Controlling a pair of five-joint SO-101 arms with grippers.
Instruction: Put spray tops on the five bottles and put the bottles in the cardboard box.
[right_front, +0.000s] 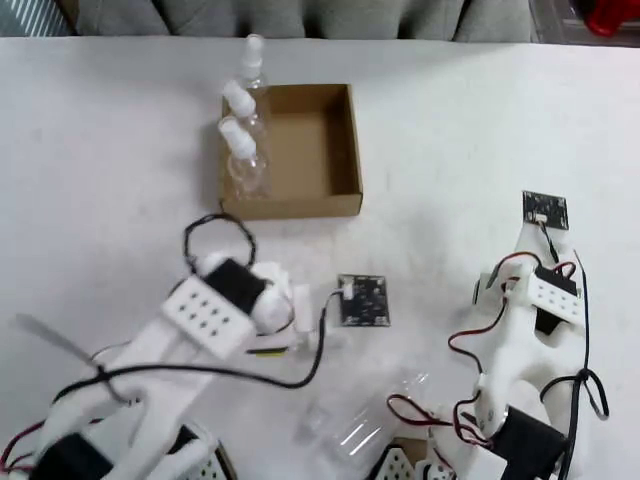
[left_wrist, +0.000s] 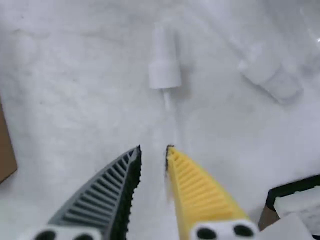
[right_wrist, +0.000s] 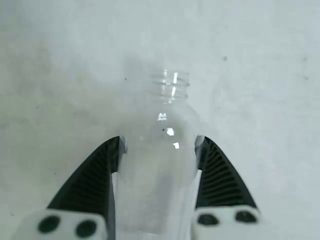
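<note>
Bottles (right_front: 245, 150): three with tops on stand along one side wall of the box (right_front: 330, 190); right gripper (right_wrist: 160, 142) is clamped on an uncapped bottle (right_wrist: 166, 107), neck pointing away from it. Left gripper (left_wrist: 154, 150) sits low over the table (left_wrist: 60, 90), jaws slightly apart, holding nothing I can see; a spray top (left_wrist: 165, 75) lies just ahead of its tips.

- Our left claw (left_wrist: 153, 150): one ribbed grey finger (left_wrist: 107, 197), one ribbed yellow finger (left_wrist: 200, 195), white screw-holed bases (left_wrist: 220, 231).
- Our right claw (right_wrist: 159, 144): two ribbed black fingers (right_wrist: 92, 185).
- Behind the claws, white shells (right_front: 205, 315), black and red cables (right_front: 300, 378).
</note>
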